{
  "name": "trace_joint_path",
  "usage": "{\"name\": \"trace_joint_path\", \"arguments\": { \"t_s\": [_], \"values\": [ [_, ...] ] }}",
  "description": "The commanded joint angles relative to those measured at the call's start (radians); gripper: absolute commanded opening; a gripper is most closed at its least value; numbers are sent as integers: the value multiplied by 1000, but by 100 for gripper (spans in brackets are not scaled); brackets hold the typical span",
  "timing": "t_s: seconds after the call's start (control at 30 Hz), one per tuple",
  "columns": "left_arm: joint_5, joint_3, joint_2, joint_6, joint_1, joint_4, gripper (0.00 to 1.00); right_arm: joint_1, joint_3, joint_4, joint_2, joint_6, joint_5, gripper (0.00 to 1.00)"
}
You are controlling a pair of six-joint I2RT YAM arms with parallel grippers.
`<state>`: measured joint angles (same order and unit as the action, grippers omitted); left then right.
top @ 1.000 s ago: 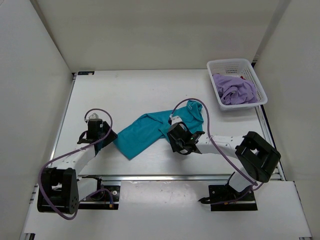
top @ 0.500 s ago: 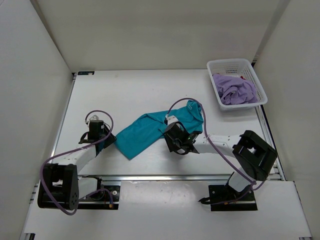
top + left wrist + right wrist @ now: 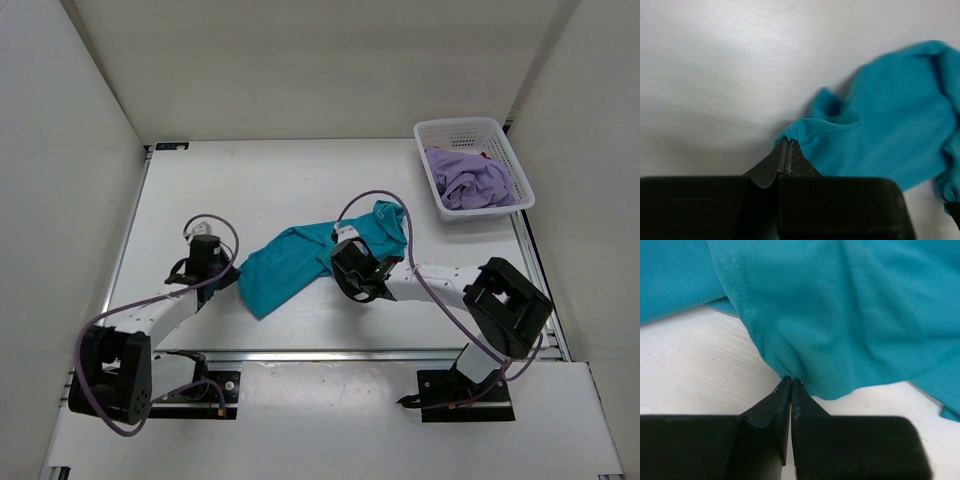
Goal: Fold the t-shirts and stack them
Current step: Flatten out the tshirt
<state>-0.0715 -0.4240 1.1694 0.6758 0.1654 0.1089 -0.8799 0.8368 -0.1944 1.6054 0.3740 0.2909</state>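
Observation:
The teal t-shirt (image 3: 300,258) lies crumpled across the middle of the white table (image 3: 270,185). My left gripper (image 3: 222,277) is at its left corner, shut on the hem of the teal t-shirt (image 3: 880,130), with the fabric pinched at the fingertips (image 3: 780,152). My right gripper (image 3: 345,262) sits at the shirt's lower middle edge, shut on a fold of the teal t-shirt (image 3: 850,305) at its tips. A lavender t-shirt (image 3: 472,180) lies bunched in the white basket (image 3: 442,133) at the back right, with a sliver of red t-shirt (image 3: 487,156) showing beside it.
The basket stands against the right wall. White walls enclose the table on the left, back and right. Purple cables loop over both arms, and the arm bases (image 3: 200,385) sit on the near rail.
Both grippers went from open to shut on the teal shirt's edge. The left gripper moved right to the shirt's corner; the right moved slightly left and back.

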Motion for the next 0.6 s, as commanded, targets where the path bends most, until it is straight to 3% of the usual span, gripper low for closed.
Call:
{"name": "trace_joint_path", "arguments": {
  "t_s": [0.0, 0.13, 0.27, 0.43, 0.57],
  "values": [
    [-103, -168, -53, -57, 139, 26, 0, 9, 88, -52, -119, 16, 77, 0],
    [-39, -376, -60, -103, 138, 80, 0, 48, 188, -178, -287, 3, 140, 0],
    [53, -557, -91, -124, 73, 130, 0, 102, 400, -313, -384, -43, 227, 0],
    [179, -714, -165, -113, -96, 162, 0, 110, 753, -456, -401, -180, 358, 0],
    [95, -884, -183, -162, -104, 261, 0, 76, 1002, -504, -349, -274, 375, 1]
  ]
}}
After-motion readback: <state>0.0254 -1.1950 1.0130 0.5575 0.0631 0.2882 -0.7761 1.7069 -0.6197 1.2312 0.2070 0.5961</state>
